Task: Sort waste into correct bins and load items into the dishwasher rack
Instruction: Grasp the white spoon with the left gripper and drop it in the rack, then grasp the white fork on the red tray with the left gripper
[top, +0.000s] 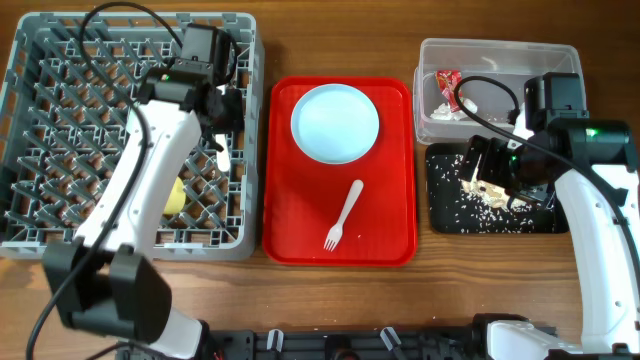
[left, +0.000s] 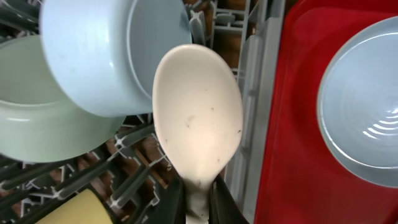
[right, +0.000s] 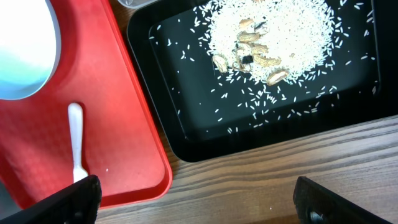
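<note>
The left pincer (left: 199, 202) is pinching the handle of the white spoon (left: 198, 112). The spoon's bowl sticks out ahead of the pincer, over the right side of the grey rack (top: 60, 120). Just beside the spoon, inside the rack, a pale blue bowl (left: 99, 56) overlaps a green bowl (left: 34, 121). A yellow cup (top: 177, 196) sits in the rack too.

The right pincer (right: 196, 190) is spread wide with nothing between its fingers. It hangs above the black tray (right: 161, 118), which holds a heap of scattered rice (right: 280, 31) mixed with a few beige scraps.

The clear tub (top: 500, 50) holds the red-and-white wrapper (top: 446, 85). On the wooden worktop (top: 450, 280), a red tray (top: 385, 235) carries the plate (top: 335, 122) and the fork (top: 343, 215).
</note>
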